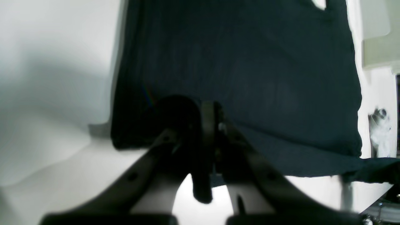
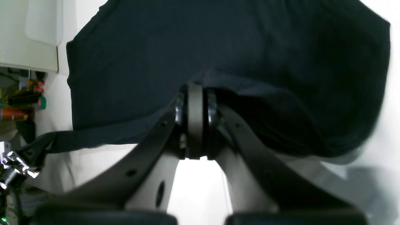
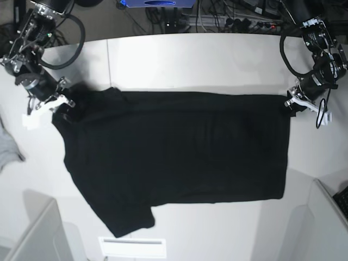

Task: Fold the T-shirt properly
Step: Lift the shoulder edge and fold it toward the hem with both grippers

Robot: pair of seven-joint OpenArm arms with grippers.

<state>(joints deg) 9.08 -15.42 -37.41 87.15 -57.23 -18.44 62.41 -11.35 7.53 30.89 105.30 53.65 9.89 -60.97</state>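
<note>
Nearest your base camera, the black T-shirt (image 3: 174,157) drapes down over the white tabletop (image 3: 217,60), one short sleeve (image 3: 122,217) at its lowest corner. Farther back, your right end effector (image 3: 64,104) is clenched on the shirt's edge by the other sleeve. Your left end effector (image 3: 290,103) is clenched on the opposite corner, the edge stretched taut between them.

You're looking at two black arms: the right arm (image 3: 33,51) at upper left, the left arm (image 3: 318,51) at upper right, both looped with black cables and white-tipped.
</note>
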